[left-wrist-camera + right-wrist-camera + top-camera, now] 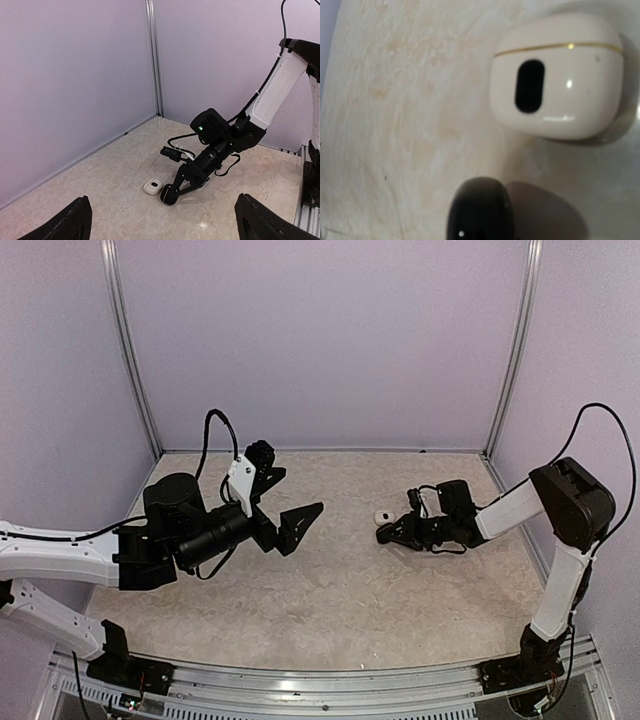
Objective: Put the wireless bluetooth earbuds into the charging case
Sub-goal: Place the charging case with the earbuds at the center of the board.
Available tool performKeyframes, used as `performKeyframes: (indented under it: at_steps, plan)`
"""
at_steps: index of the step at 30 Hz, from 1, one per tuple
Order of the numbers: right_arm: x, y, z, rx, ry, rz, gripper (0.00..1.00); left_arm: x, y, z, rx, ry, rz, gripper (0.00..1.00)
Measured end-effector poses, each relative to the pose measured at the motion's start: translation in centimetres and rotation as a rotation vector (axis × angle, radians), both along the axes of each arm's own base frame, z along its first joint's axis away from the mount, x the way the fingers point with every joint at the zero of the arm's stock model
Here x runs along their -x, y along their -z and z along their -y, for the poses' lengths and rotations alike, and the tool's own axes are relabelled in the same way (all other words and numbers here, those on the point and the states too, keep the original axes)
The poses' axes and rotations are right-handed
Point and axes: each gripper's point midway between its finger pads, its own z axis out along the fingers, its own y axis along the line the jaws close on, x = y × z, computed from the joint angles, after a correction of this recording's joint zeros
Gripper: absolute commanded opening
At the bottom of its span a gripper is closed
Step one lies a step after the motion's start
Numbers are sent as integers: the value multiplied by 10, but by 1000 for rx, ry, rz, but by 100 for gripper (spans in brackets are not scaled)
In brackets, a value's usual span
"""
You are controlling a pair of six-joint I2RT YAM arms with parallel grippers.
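No earbuds show in any view. A closed white charging case [383,517] lies on the table; it also shows in the left wrist view [153,187] and fills the right wrist view [557,82], with a gold seam and a black oval. A black charging case [386,535] sits just beside it, seen too in the left wrist view [168,196] and the right wrist view [480,212]. My right gripper [393,533] is low on the table, its fingers opening around the black case. My left gripper [290,502] is raised over the left middle, wide open and empty.
The tabletop is pale marbled stone, walled by lilac panels at the back and sides. The right arm's cable loops beside its wrist [176,152]. A metal rail [330,680] runs along the near edge.
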Motion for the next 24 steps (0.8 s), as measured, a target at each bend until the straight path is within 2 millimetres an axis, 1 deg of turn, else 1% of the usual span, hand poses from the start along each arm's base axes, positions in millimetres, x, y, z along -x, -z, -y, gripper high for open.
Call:
performKeyframes:
  at_steps: [5,7,11,13,17,19,21,24]
  plan:
    - [-1,5,5,27,17,-11,38,-1,0,-1,5,-2,-6,99]
    - [0,9,7,43,23,-22,38,-2,0,-1,6,-6,-8,99]
    - [0,9,9,53,23,-16,41,-2,1,-3,8,-8,-10,99]
    - [-1,9,10,61,27,-13,44,-2,0,-4,12,-11,-11,99]
    - [-4,6,15,81,39,-5,55,-5,1,-7,22,-27,-31,99]
    - [-6,5,19,92,50,-1,59,-11,5,-11,28,-46,-62,99]
    - [-7,3,23,102,60,3,63,-23,9,-18,34,-79,-110,99]
    - [-7,-1,29,119,75,7,68,-40,6,-29,66,-126,-176,99]
